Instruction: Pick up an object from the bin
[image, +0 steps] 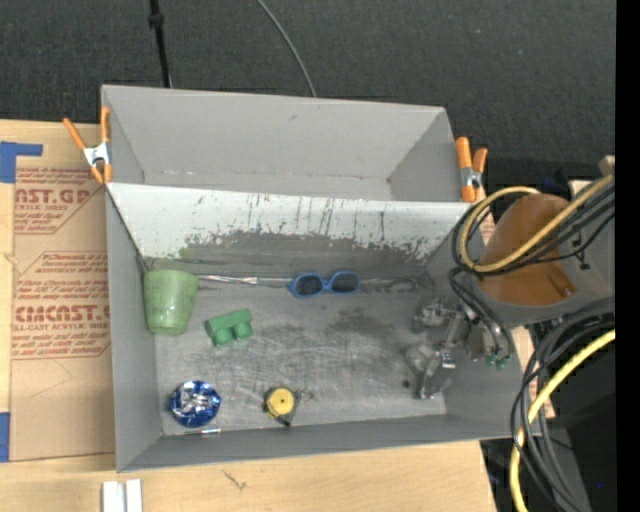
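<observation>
Pale green plastic cup (168, 300) against left wall of grey metal bin (300, 130). Blue-and-white round crumpled thing (194, 402) in front-left corner. Green plastic block (229, 327) just right of cup. Small yellow disc (280, 402) near front edge. Blue plastic sunglasses (324, 285) along back edge of floor, long axis left-right. Two-finger gripper (432, 352) low by right wall, well apart from all; opening: cannot tell.

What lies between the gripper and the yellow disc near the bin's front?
Nothing. In the camera view, the bin floor between the gripper and the yellow disc is bare, scuffed metal.
</observation>
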